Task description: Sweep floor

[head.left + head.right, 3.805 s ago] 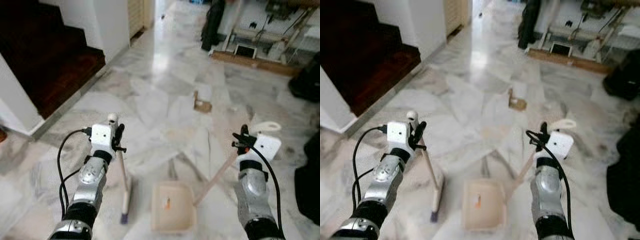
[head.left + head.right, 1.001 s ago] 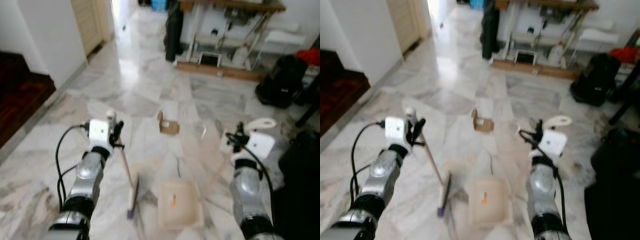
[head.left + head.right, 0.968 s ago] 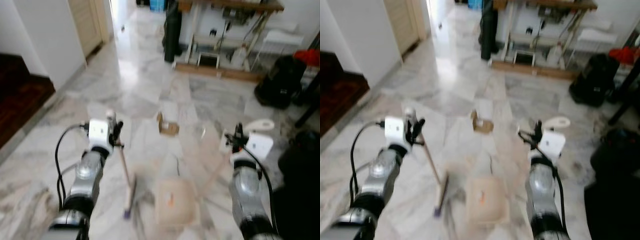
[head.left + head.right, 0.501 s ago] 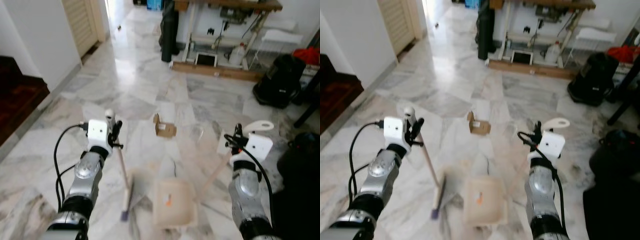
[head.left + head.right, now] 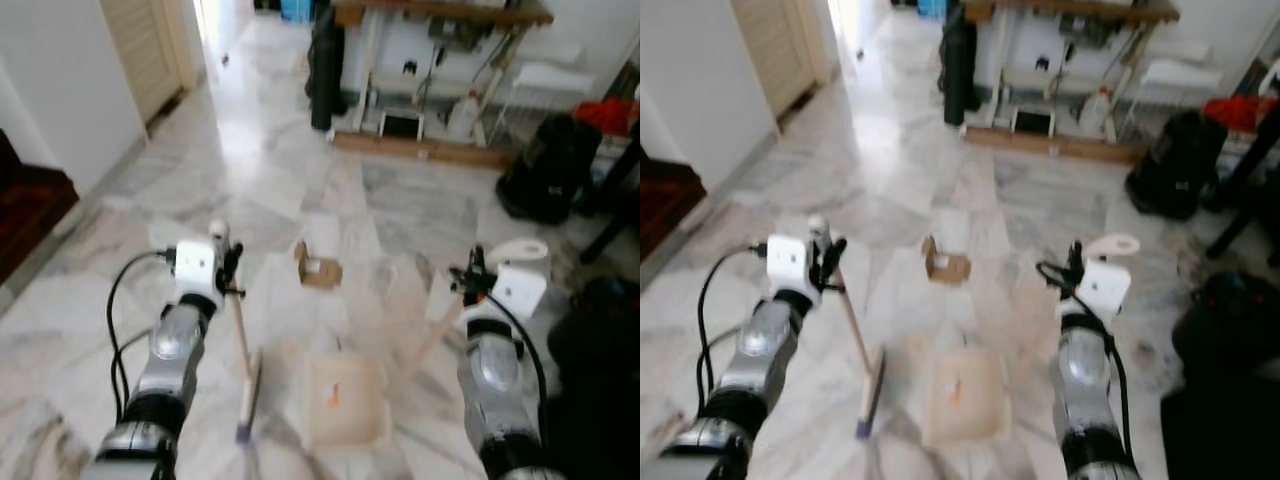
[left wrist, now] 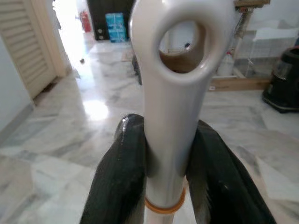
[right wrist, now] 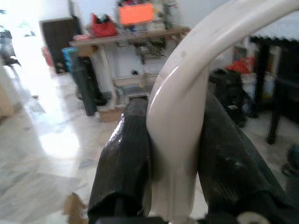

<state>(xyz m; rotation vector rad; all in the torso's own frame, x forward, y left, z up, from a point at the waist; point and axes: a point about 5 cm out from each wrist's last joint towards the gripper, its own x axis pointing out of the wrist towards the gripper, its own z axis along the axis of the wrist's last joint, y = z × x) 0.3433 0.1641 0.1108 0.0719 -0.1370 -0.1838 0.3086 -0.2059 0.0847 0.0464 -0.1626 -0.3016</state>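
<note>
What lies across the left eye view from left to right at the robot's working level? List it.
Left gripper clamping the pale broom handle → cream plastic dustpan on the marble floor → slanted pale dustpan handle → right gripper holding its top.

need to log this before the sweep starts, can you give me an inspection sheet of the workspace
surface: pale marble floor, glossy, glare near the doorway.
job's things: broom and dustpan with an orange scrap inside.
clutter: small cardboard box ahead on the floor.
grippers: left gripper shut on the broom handle; right gripper shut on the dustpan handle.
cables: black cable looping along the left arm.
surroundings: workbench, black bags, louvred door.
</note>
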